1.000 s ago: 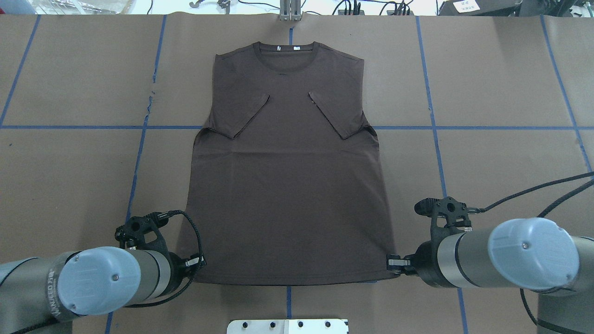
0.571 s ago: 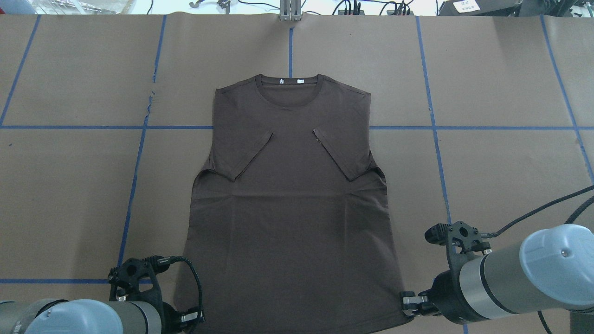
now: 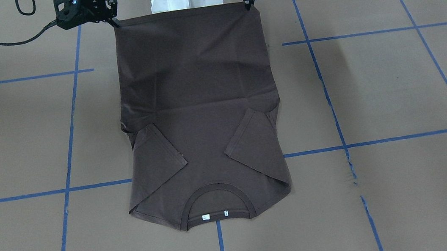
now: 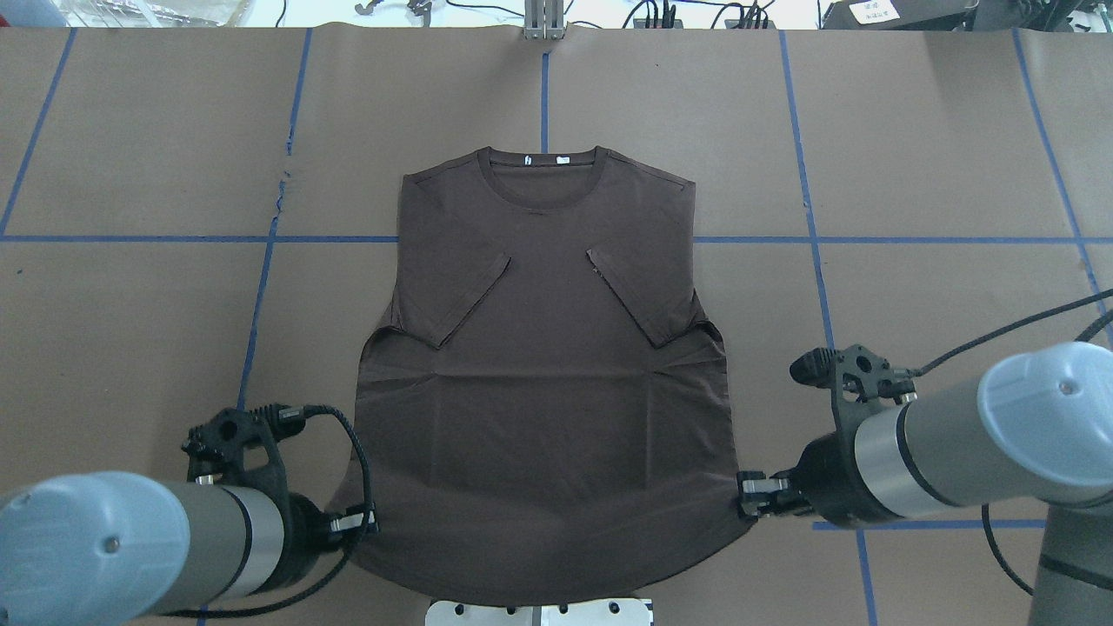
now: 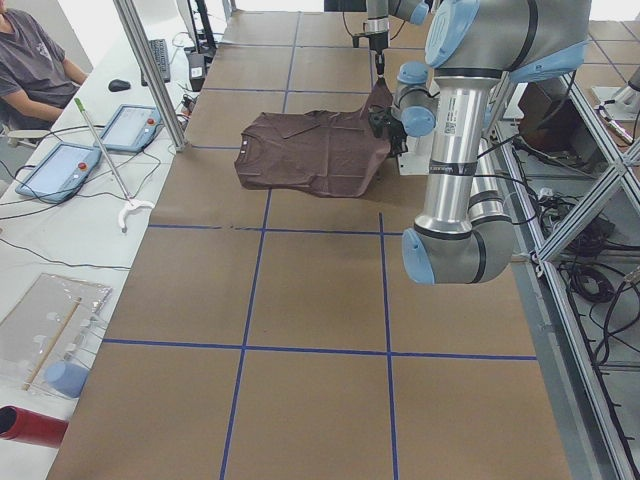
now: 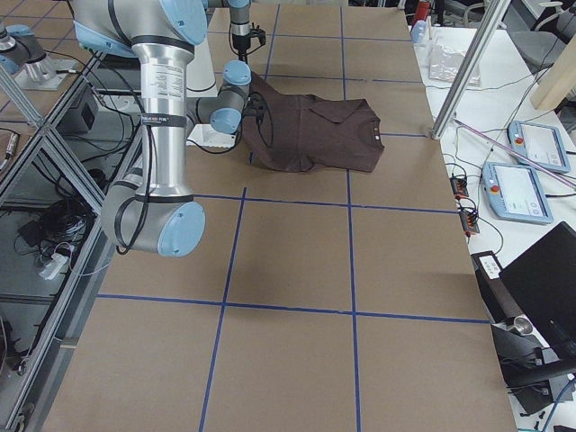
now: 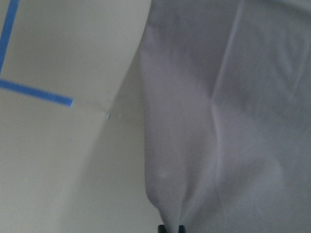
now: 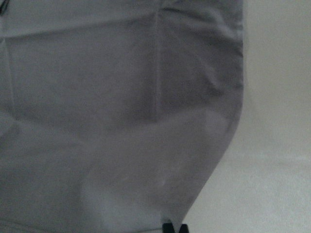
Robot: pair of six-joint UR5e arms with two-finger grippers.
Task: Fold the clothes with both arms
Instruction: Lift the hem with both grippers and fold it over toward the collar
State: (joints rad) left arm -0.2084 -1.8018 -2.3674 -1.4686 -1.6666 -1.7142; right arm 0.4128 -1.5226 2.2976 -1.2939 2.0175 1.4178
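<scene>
I have the shirt by its hem, one corner in each claw. The left claw is clamped on one corner and the right claw on the other. Both wrist views show the cloth drawn to a point between the fingertips.

The hem is held up above the desk, just in front of the pedestal. The rest of the shirt lies flat, stretching away from the pedestal, with the collar at the far end.

I judge this step to be the bottom-to-top fold. To do it well, I would carry both corners away from the pedestal at one height and one pace. The hem should be taut enough not to sag in the middle, yet not so taut that it drags the collar end along. I would lower it only once it is over the shoulders.

The fabric is dark brown, thin and smooth. Both sleeves are already folded in across the chest. A crease runs across the body on the pedestal side of the sleeves, about where the cloth leaves the desk. Two small white tags show inside the collar.
</scene>
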